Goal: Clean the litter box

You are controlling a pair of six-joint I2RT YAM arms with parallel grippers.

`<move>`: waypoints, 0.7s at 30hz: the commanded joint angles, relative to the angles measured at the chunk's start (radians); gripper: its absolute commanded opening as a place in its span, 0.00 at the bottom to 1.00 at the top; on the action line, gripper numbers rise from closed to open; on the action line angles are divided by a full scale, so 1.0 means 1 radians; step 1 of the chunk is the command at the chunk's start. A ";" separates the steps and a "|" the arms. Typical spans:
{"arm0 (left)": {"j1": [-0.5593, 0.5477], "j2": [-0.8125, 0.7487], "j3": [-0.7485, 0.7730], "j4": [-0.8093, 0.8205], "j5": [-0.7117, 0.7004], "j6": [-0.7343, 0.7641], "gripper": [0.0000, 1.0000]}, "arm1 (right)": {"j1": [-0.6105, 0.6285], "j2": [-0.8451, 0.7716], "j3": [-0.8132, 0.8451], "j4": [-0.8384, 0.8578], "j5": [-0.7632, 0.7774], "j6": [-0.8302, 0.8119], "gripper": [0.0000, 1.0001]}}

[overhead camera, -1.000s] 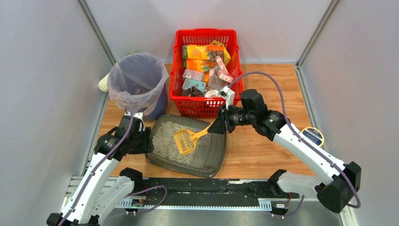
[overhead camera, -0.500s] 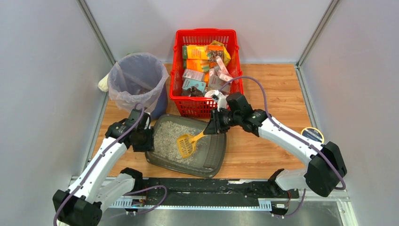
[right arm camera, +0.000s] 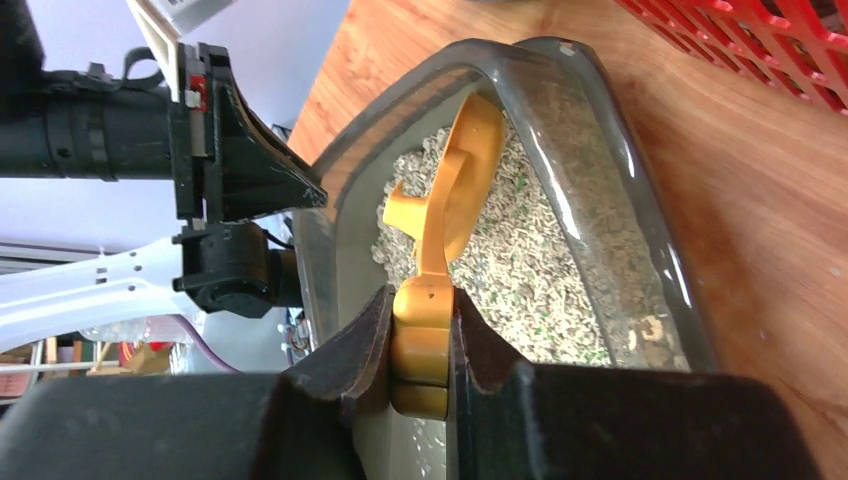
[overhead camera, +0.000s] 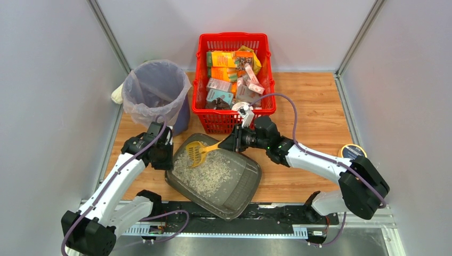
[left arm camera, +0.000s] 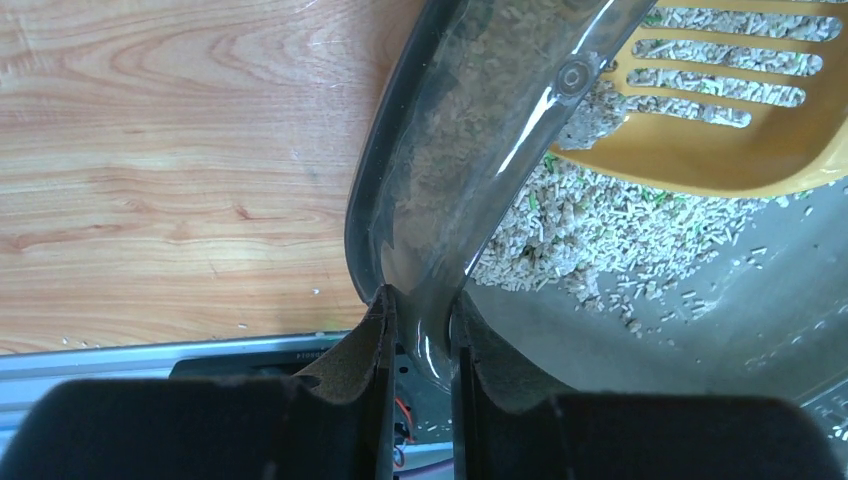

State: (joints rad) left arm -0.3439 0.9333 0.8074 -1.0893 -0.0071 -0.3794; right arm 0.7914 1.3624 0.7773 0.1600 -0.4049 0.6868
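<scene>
A: Where is the litter box [overhead camera: 242,178] at this moment?

B: It lies on the wooden table [overhead camera: 309,106], turned at an angle, just near of the red basket [overhead camera: 233,121] and to the near right of the bin [overhead camera: 154,90]. Its near corner reaches the black rail at the near edge.

A: And the grippers?

B: The left gripper [left arm camera: 420,310] is at the left rim of the box. The rim passes between its 2 fingers, and both seem to press on it, so I judge it is clamped on the rim. The right gripper [right arm camera: 420,340] is over the middle of the far rim and is closed on the handle of the yellow scoop [overhead camera: 198,152]. The scoop's head is in the litter [overhead camera: 208,173] at the far left of the box, close to the left gripper.

A: How do you think the box will handle?

B: I think it is thin, smooth plastic, light by itself, so most of the weight is the loose litter. The litter will slide when the box tilts, and then the balance changes. The rim may bend a little and could slip from a grip at only 1 point.

A: Where is it best to hold it?

B: On the rolled rim, as the left gripper does. A deep bite there should give the most secure hold.
</scene>
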 commanded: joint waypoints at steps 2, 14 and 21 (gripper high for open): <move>-0.004 0.019 -0.002 0.017 0.061 -0.004 0.18 | 0.028 0.070 -0.088 0.062 -0.026 0.198 0.00; -0.004 -0.022 0.018 0.066 0.019 -0.029 0.00 | 0.028 -0.043 -0.013 -0.331 0.002 0.028 0.00; -0.004 -0.021 0.039 0.107 0.010 -0.029 0.00 | 0.006 -0.112 -0.036 -0.442 -0.049 0.006 0.00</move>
State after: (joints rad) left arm -0.3454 0.9222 0.8078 -1.0863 -0.0135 -0.3931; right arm 0.8093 1.2930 0.7689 -0.0872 -0.4129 0.6994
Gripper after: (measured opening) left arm 0.255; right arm 0.200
